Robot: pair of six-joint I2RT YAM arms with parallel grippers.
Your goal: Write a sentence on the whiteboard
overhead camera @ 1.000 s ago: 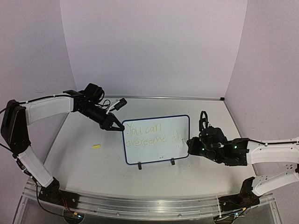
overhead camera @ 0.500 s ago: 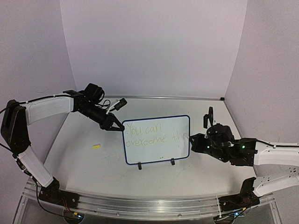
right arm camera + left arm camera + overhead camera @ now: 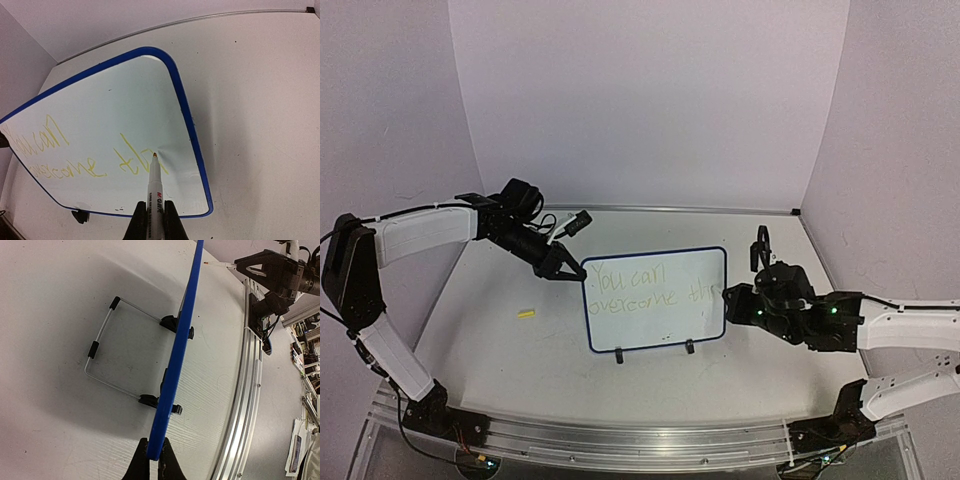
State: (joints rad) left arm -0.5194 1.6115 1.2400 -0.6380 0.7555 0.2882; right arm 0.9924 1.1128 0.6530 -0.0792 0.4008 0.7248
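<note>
The whiteboard [image 3: 655,328], white with a blue frame, stands tilted on two black feet mid-table. The sentence [image 3: 650,288] runs in yellow-green over two lines, "You can" above "overcome", with a last word near the right edge. My left gripper [image 3: 570,272] is shut on the board's upper left corner; in the left wrist view the blue frame edge [image 3: 180,350] sits between the left gripper [image 3: 154,460] jaws. My right gripper [image 3: 155,222] is shut on a white marker [image 3: 156,187]. Its yellow tip [image 3: 155,156] rests at the last strokes on the whiteboard [image 3: 100,105].
A small yellow marker cap [image 3: 526,313] lies on the table left of the board. A wire stand [image 3: 100,342] props the board from behind. An aluminium rail [image 3: 620,435] runs along the near edge. Walls close in the back and both sides.
My right gripper has shifted slightly right and up along the board's right side, and the last word has gained strokes. The left arm and the board have not moved.
</note>
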